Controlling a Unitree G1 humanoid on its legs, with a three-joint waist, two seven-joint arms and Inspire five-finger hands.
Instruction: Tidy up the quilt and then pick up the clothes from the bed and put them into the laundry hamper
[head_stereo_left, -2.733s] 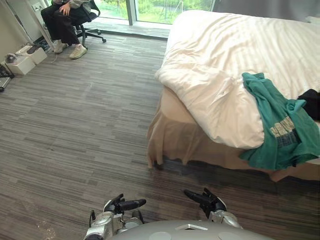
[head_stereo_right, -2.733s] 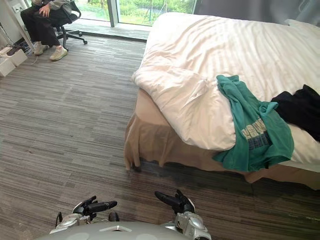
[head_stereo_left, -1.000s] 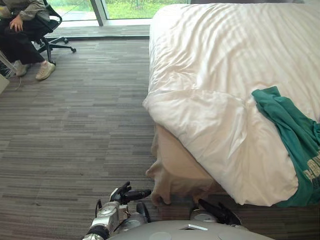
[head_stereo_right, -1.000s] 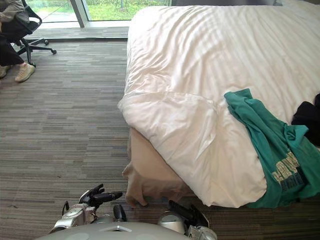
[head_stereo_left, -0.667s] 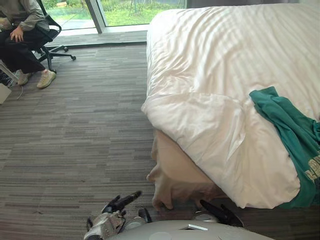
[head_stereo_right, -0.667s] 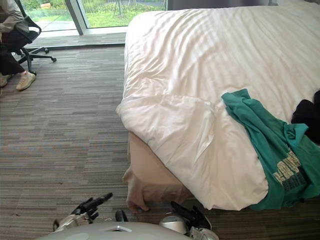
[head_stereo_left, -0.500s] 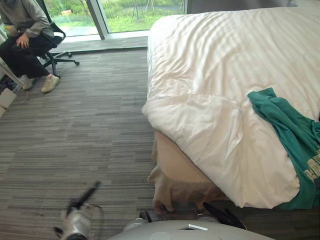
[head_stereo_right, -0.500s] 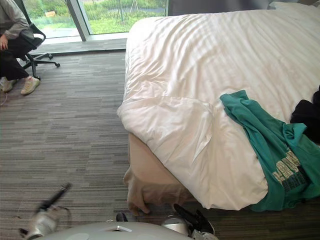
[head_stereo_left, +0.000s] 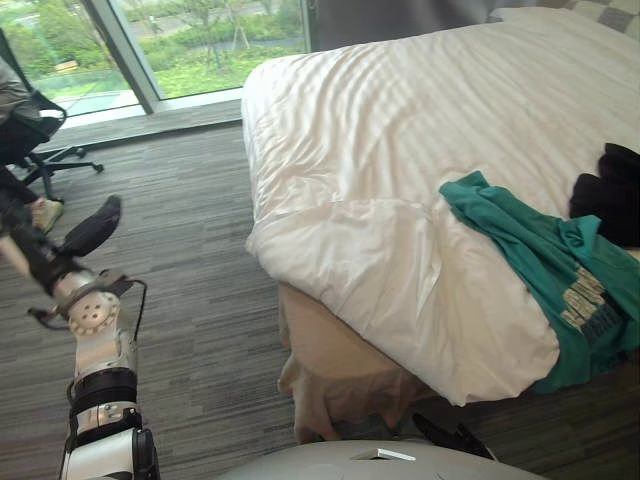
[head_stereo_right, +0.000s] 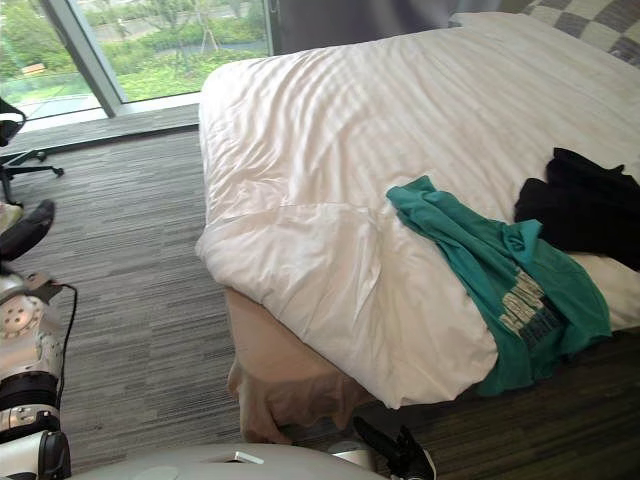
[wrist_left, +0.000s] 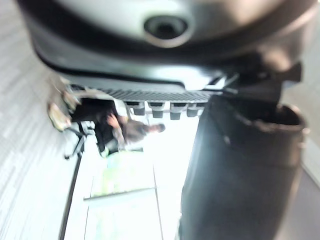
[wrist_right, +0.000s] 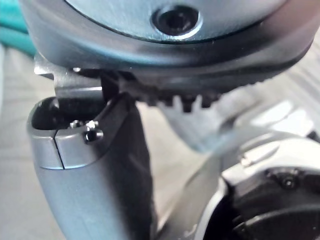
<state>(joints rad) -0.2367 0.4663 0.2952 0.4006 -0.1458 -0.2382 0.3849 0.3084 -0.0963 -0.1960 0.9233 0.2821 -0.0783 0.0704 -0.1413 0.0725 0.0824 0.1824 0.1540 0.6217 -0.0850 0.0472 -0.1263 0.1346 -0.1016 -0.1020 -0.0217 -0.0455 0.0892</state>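
Our left hand (head_stereo_left: 92, 228) is up over the carpet (head_stereo_left: 200, 270), fingers straight and empty; our right hand (head_stereo_left: 450, 436) hangs low, fingers relaxed. The white quilt (head_stereo_left: 400, 270) lies rumpled on the bed (head_stereo_left: 330, 350), bearing a green T-shirt (head_stereo_left: 540, 270) with pale print and a black garment (head_stereo_left: 605, 195).

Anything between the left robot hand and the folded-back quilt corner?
Nothing visible. The left robot hand is raised over bare carpet, apart from the quilt. The green shirt lies on the quilt beyond the fold, on the side away from that hand.
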